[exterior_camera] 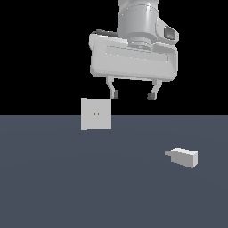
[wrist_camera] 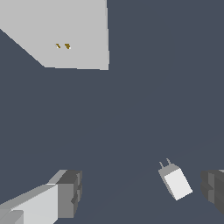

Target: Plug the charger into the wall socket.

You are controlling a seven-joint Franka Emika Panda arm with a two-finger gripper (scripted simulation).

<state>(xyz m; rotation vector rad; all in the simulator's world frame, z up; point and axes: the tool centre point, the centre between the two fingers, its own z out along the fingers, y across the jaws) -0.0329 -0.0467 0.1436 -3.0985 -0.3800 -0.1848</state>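
The charger (exterior_camera: 183,156) is a small light-grey block lying on the dark floor at the exterior view's right, its stub pointing toward the left. In the wrist view the charger (wrist_camera: 175,181) shows two thin prongs at one end. The wall socket (exterior_camera: 95,114) is a pale upright square plate with two tiny orange-brown holes, standing left of centre; the wrist view shows the wall socket (wrist_camera: 70,35) too. My gripper (exterior_camera: 133,95) hangs high above the floor between them, open, with nothing between its fingers (wrist_camera: 70,192).
A flat dark grey floor (exterior_camera: 89,187) spreads under everything, with black background behind it. No other objects show.
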